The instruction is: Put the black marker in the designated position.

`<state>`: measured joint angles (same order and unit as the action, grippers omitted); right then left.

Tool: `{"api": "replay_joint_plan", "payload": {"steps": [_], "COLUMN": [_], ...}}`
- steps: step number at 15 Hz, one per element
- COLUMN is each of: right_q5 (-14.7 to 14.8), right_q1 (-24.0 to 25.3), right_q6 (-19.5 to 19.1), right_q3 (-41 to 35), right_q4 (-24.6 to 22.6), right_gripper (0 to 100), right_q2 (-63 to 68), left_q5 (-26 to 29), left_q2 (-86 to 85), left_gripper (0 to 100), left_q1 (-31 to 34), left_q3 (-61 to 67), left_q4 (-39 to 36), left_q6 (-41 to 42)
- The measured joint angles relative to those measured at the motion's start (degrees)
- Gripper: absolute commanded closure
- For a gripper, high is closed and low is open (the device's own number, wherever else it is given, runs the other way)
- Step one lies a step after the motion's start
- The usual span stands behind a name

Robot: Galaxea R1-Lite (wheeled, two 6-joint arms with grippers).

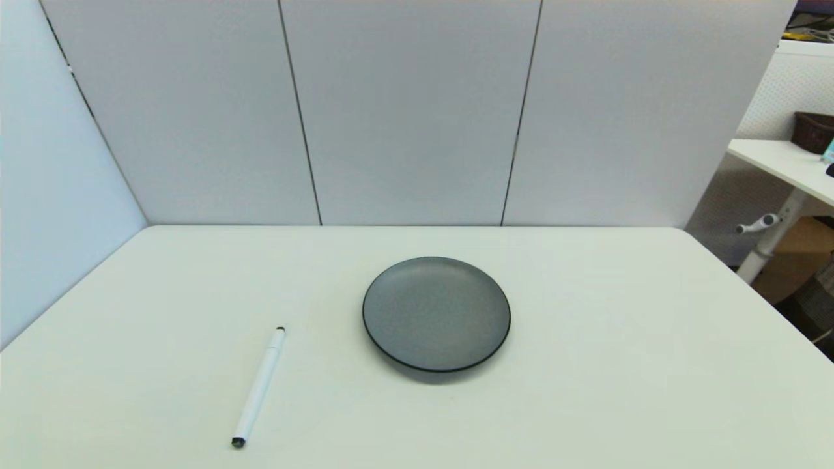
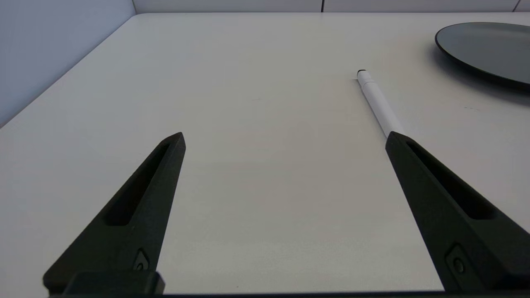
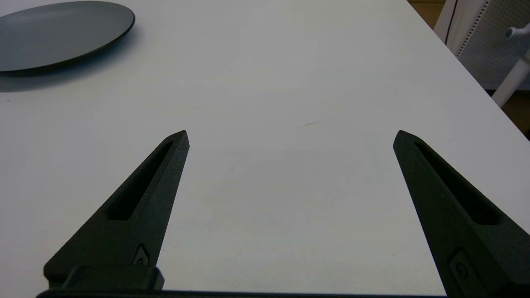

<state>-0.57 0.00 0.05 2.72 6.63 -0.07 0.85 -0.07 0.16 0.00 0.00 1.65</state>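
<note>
On the table (image 1: pixel 586 391) left of the plate (image 1: pixel 436 314) lies the marker (image 1: pixel 259 387), flat, untouched; left gripper (image 2: pixel 285 138) low behind it, fingers wide apart, right gripper (image 3: pixel 291 136) likewise spread, idle, to the right of the plate. Risk: round barrel rolls if one finger nudges it first

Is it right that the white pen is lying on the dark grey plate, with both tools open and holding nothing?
Not quite. The head view shows the black marker lying on the white table, to the left of the plate and apart from it. The left tool and right tool are indeed open and empty.
</note>
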Motion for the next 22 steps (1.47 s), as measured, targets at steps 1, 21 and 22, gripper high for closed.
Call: {"api": "replay_joint_plan", "payload": {"steps": [1,21,22], "right_q5": [-0.02,0.02,-0.02], "right_q1": [0.0,0.0,0.0], "right_q6": [0.02,0.05,0.05], "right_q3": [0.0,0.02,0.02], "right_q4": [0.0,-0.02,-0.02], "right_gripper": [0,0,0], "right_q2": [0.0,0.0,0.0], "left_q5": [-0.06,-0.22,-0.76], "left_q2": [0.0,59.05,62.55], "left_gripper": [0,0,0], "left_q1": [0.0,-15.59,-18.07], "left_q3": [0.0,-49.42,-50.19], "left_q4": [0.0,5.21,5.95], "left_q6": [-0.09,-0.44,-2.74]}}
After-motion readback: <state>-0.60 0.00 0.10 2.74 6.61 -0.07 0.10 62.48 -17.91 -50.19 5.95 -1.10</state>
